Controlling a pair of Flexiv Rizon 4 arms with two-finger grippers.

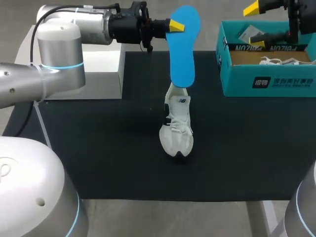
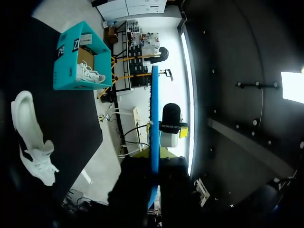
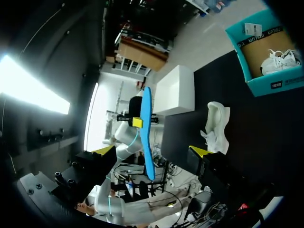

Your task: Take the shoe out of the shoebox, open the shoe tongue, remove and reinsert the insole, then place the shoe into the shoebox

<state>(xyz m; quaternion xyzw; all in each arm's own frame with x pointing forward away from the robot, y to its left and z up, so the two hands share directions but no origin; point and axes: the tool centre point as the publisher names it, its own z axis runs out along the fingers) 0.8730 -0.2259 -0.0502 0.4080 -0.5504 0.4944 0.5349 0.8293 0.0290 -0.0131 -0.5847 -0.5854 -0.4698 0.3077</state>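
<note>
1. You are looking at the left gripper (image 1: 177,25) clenching the blue insole (image 1: 182,47) by its upper part, above the far edge of the black mat (image 1: 98,148). Its fingers are pressing on the insole's two flat faces.
2. The insole is hanging with its long axis near upright. Its lower end is pointing down at the heel opening of the white shoe (image 1: 177,126). You cannot tell whether that end is touching the shoe.
3. The shoe is lying at the middle of the mat. Its long axis is running from far edge to near edge, toe toward the near edge.
4. The right gripper (image 1: 256,22) is hovering released and empty over the shoebox (image 1: 266,84) at the mat's far right corner, well apart from the shoe.
5. Judging from this, the left arm is nearer. Reinsertion is depending on tilting the insole from upright toward the shoe's axis.
</note>
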